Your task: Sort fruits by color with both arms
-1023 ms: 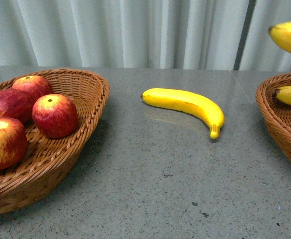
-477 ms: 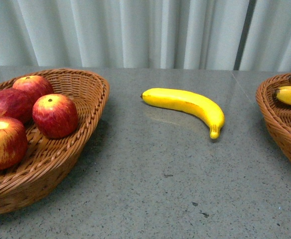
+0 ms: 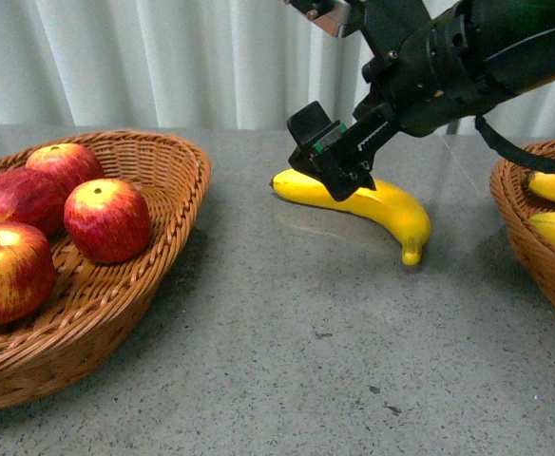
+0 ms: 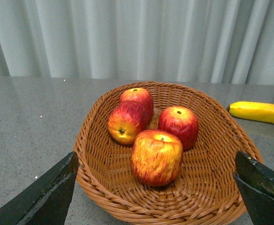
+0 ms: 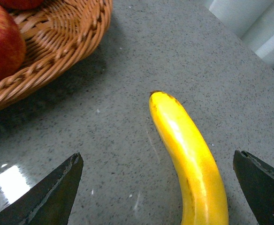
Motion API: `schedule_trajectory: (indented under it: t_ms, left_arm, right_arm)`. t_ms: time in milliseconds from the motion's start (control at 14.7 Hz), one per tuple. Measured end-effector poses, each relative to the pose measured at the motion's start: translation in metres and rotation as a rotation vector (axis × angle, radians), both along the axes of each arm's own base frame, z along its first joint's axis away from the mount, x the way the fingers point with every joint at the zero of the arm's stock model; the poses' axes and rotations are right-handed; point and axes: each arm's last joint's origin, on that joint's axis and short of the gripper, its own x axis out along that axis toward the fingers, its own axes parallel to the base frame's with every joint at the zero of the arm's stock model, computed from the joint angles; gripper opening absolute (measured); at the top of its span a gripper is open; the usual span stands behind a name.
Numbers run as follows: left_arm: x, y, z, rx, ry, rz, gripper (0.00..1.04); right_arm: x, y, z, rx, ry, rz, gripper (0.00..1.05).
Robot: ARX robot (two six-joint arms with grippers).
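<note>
The right gripper [image 5: 156, 158] stands wide open, its two dark jaws far apart with nothing gripped. In the gap between them lies a yellow banana [image 5: 188, 159], closer to one jaw than the other and touching neither. Its dark-tipped end points away from the jaws. It rests on a grey speckled table [image 5: 127, 56]. Beyond the farther jaw sits a brown wicker basket [image 5: 62, 37] with a red apple [image 5: 1, 44] inside. A pale curtain [image 5: 256, 23] shows past the table's edge.
</note>
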Motion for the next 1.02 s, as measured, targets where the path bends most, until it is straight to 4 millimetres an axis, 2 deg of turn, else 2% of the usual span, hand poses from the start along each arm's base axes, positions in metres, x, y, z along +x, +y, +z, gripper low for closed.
schedule_trajectory:
  t_ms: [68,409,614,818,1023]
  left_arm:
    - [0.000,0.000,0.000,0.000,0.000,0.000,0.98]
    - [0.000,0.000,0.000,0.000,0.000,0.000,0.98]
    - [0.000,0.000,0.000,0.000,0.000,0.000,0.98]
    - [0.000,0.000,0.000,0.000,0.000,0.000,0.98]
    - [0.000,0.000,0.000,0.000,0.000,0.000,0.98]
  right_arm:
    - [0.009,0.003,-0.003,-0.003,0.016,-0.014,0.98]
    - [0.022,0.005,-0.012,-0.006,0.079,-0.041,0.98]
    - [0.032,0.003,-0.018,-0.025,0.114,-0.080,0.98]
    - [0.053,-0.004,-0.021,-0.055,0.148,-0.162,0.98]
    - [0.059,-0.007,-0.023,-0.075,0.177,-0.183,0.98]
